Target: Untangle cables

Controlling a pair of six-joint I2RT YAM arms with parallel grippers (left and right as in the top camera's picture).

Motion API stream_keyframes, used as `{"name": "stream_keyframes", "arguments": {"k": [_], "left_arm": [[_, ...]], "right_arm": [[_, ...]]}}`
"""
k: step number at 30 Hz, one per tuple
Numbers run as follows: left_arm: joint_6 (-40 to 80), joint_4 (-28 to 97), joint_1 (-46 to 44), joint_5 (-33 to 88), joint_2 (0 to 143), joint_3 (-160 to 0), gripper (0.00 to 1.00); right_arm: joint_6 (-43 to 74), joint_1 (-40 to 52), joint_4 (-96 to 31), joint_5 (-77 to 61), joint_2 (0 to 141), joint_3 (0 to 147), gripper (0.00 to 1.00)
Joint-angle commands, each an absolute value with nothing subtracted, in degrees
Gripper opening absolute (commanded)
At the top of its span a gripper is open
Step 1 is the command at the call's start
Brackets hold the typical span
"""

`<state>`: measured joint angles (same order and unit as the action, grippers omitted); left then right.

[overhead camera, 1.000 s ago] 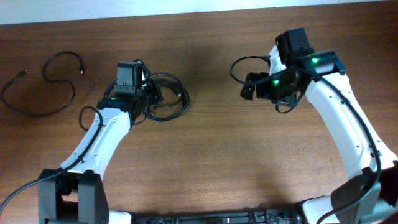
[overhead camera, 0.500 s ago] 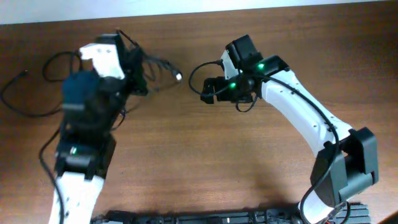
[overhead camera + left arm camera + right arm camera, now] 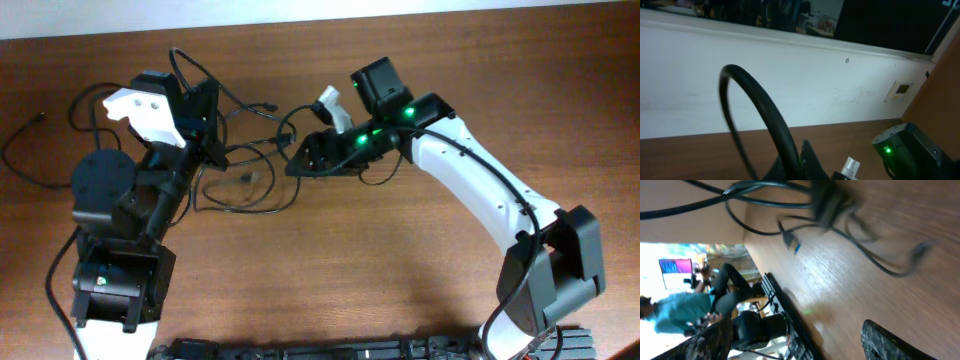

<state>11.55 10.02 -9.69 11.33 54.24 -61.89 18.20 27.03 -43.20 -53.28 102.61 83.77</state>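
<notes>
A tangle of thin black cables (image 3: 250, 175) hangs over the brown table between the arms, with strands rising to my left gripper (image 3: 207, 125). The left gripper is lifted off the table and looks shut on a cable (image 3: 785, 145) that loops up in front of its camera. My right gripper (image 3: 297, 163) is open and empty, well above the table at the right edge of the tangle. In the right wrist view the cables (image 3: 790, 200) and a blue-tipped plug (image 3: 793, 245) lie ahead of its spread fingers (image 3: 800, 345). Another loose cable (image 3: 45, 150) lies at the far left.
The table's far edge meets a white wall (image 3: 300, 10) just behind the cables. The raised left arm (image 3: 120, 190) covers part of the table's left side. The right arm (image 3: 480, 190) reaches across from the right.
My left gripper has risen from the table with cable strands, pulling the tangle up and left. My right gripper has swung left from the right side to the tangle's edge.
</notes>
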Motion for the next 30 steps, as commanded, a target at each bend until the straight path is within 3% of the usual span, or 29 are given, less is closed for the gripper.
{"name": "stream_keyframes", "arguments": {"k": [1,9,14,21,29,30], "left_arm": [[11.05,9.93,-9.47,10.70,54.02,-62.72,0.00],[12.56,9.87,-9.47,11.20,53.95,-62.72,0.00],[13.45,9.69,-9.47,11.84,53.74,-62.72,0.00],[13.43,8.54,-9.47,11.79,53.58,-62.74,0.00],[13.43,4.27,-9.47,8.62,51.90,-62.74,0.00],[13.43,4.51,-9.47,7.38,51.77,-62.74,0.00]], "right_arm": [[16.58,29.06,-40.40,-50.26,102.69,83.61,0.80],[21.71,29.36,-23.46,-40.53,102.72,83.64,0.81],[21.69,31.83,-19.44,-19.29,102.72,83.61,0.81],[21.47,38.04,-19.42,-19.16,102.72,83.61,0.81],[24.75,38.54,-21.71,-18.26,105.58,83.55,0.81],[26.74,38.52,-22.94,-17.41,105.71,83.55,0.88]]}}
